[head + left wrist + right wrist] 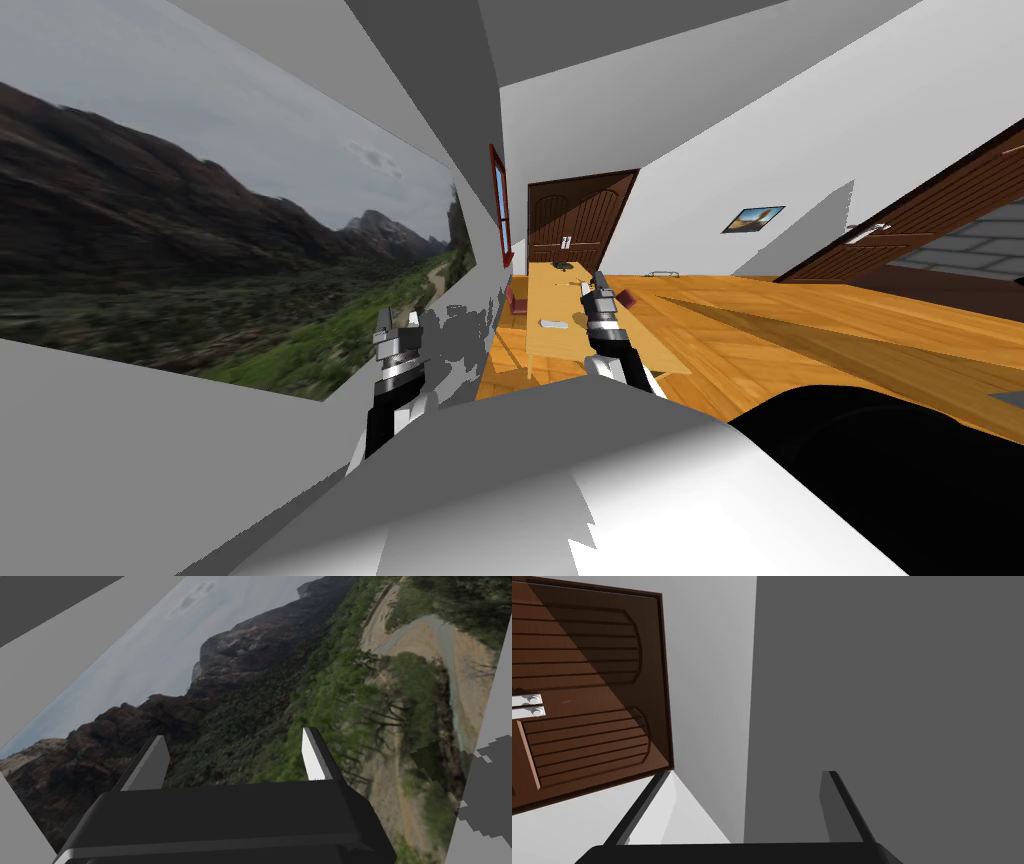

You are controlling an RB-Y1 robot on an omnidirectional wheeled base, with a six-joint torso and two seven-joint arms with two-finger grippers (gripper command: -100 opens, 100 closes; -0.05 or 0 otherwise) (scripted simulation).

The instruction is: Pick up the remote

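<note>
- Pale walls and a wood floor (820, 340) frame a long, light wood surface (556, 352) that runs away from me toward a brown door (575, 225).
- My left jaws hang apart and empty, with bare air between the left fingers (150, 765). They are well off to the left of the surface, beside the wall. I judge this arm has no part in the step, so I would leave it where it is.
- A small, pale grey oblong lies flat on the surface, and I take it to be the remote (552, 323). It sits below and just left of my right jaws, and well to the right of my left ones. It is too small for me to tell which end faces me.
- My right jaws are also apart, with nothing between the right fingers (837, 807). They are raised over the surface and point at the far door and wall, not down at the remote.
- To do this step well, I would first tip the right wrist down until the remote shows between the fingers.
- Then I would turn the jaws across its narrow width, come straight down, and stop just short of the surface before closing.
- A flat, thin thing like this will likely slide if one finger touches first, so centring matters.
- A dark red thing (628, 297) lies near the right jaws on their right side, and I would steer clear of it.
</note>
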